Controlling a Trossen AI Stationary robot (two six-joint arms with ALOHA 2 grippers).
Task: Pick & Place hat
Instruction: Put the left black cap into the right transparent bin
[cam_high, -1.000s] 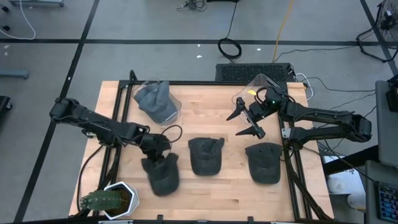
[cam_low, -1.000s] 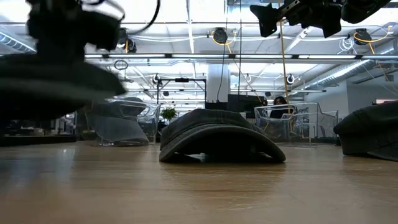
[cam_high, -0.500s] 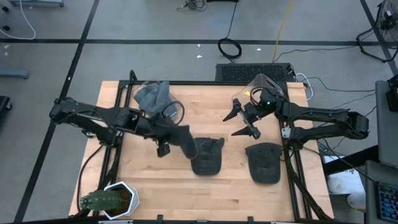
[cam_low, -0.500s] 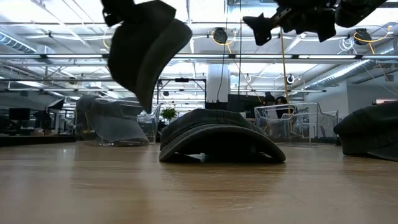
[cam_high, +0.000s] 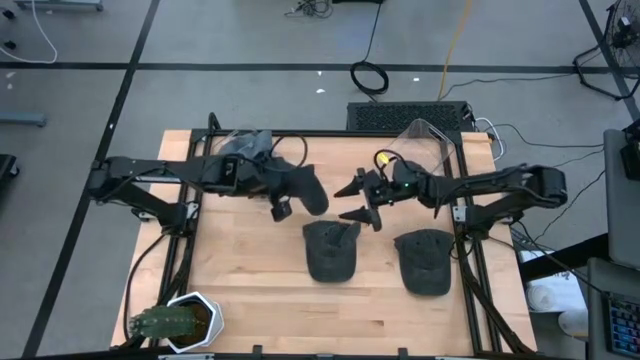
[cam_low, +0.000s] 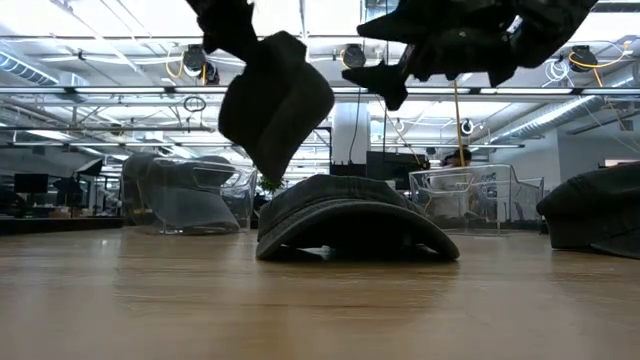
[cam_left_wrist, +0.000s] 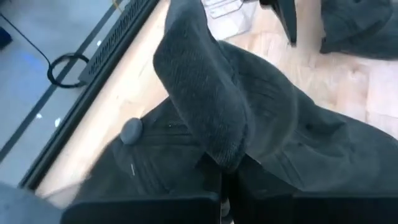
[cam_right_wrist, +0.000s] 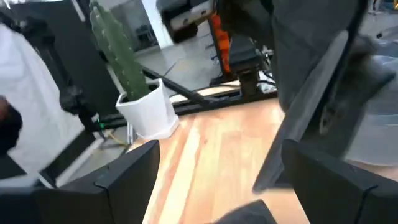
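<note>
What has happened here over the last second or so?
The left end effector lifted a dark hat off the table's front left and carried it up and toward the middle; it is shut on the hat, which hangs in the air. The right end effector, open, swung in toward that hat. The two hats on the table, the one in the clear bin and the cactus pot stayed put.

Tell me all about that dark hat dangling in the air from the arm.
The hat is a dark grey cap of soft, ribbed fabric with a small crown button. The shut left gripper pinches it, so it hangs crumpled and tilted above the wooden table, touching nothing else. The open right gripper faces it from close by.
</note>
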